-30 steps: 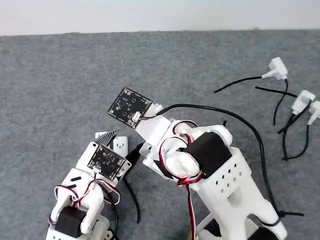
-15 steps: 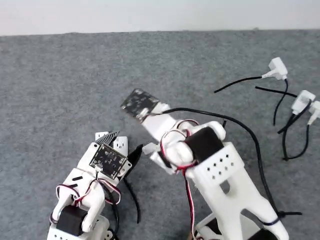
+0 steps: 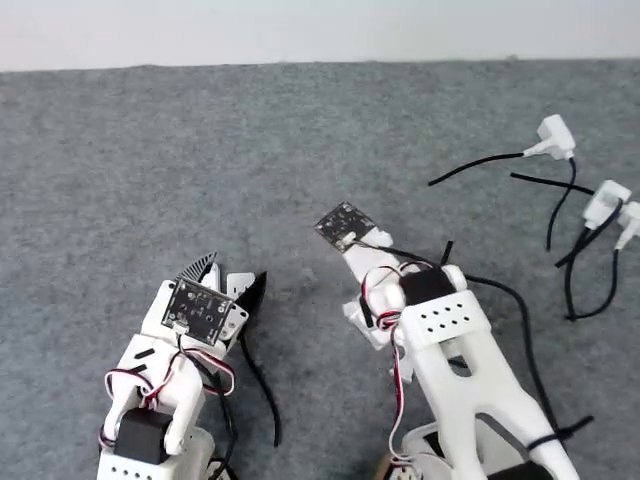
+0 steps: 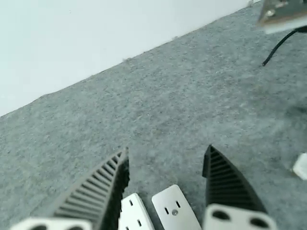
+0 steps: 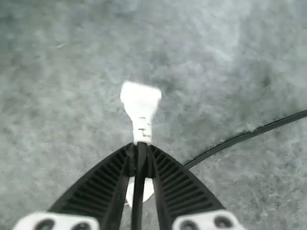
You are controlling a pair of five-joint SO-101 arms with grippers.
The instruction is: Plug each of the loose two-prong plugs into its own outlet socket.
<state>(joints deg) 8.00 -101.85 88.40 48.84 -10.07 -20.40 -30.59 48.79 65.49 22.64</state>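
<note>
Lying side by side on the grey surface (image 3: 120, 150) at the near left, two white outlet sockets (image 4: 175, 211) sit between the fingers of the left hand (image 4: 167, 151), which is spread wide and grips nothing. To their right, across a strip of bare surface, stands the right arm (image 3: 440, 330). The right hand (image 5: 140, 145) is pinched tight on the thin black cord just behind a white plug (image 5: 140, 103), and the plug's body sticks out past the fingertips over bare surface. Whether its prongs face away cannot be told. A black arm cable (image 3: 515, 300) loops out from the right arm toward the right, crossing the ground between that arm and three loose plugs (image 3: 606, 203) at the far right. Those plugs lie well apart from the sockets, their dark cords (image 3: 570, 260) overlapping one another near the right edge. A second, short cable (image 3: 258, 385) curls along the near side just right of the left arm. The far left and far middle of the surface are open. The far edge of the surface meets a white wall (image 3: 300, 30).
</note>
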